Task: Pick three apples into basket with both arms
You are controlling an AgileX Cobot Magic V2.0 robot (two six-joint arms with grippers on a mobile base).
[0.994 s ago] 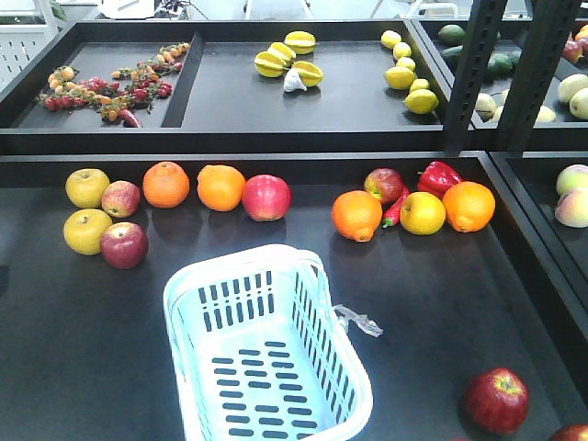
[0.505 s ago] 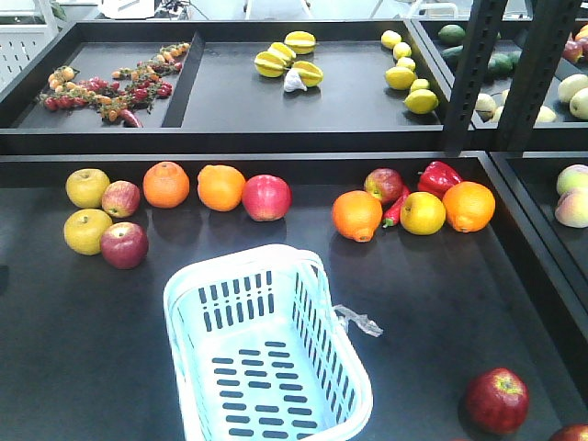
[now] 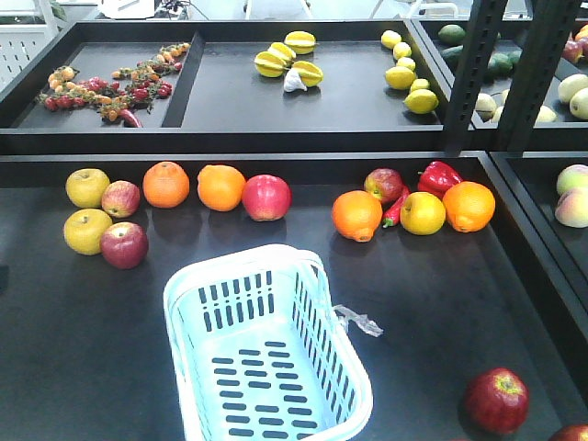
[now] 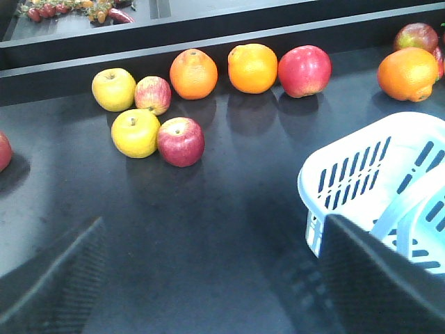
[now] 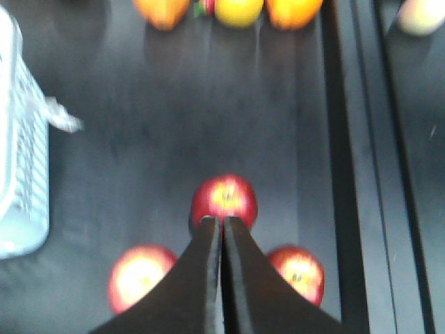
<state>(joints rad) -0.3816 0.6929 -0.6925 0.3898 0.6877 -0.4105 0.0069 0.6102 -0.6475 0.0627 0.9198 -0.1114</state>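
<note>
Nothing on the table had moved since earlier; my right gripper (image 5: 222, 220) sat pinched together near a round dark-red apple (image 5: 224, 195), left gripper (image 4: 214, 223) spread wide.

Pale blue slotted basket (image 3: 266, 349) stands upright, 3 dark red apples (image 5: 224, 197) loosely clustered at its 4 o'clock.

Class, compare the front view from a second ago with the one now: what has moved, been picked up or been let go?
Nothing visibly changed: the basket stays empty and the apple at front right lies where it was.
</note>
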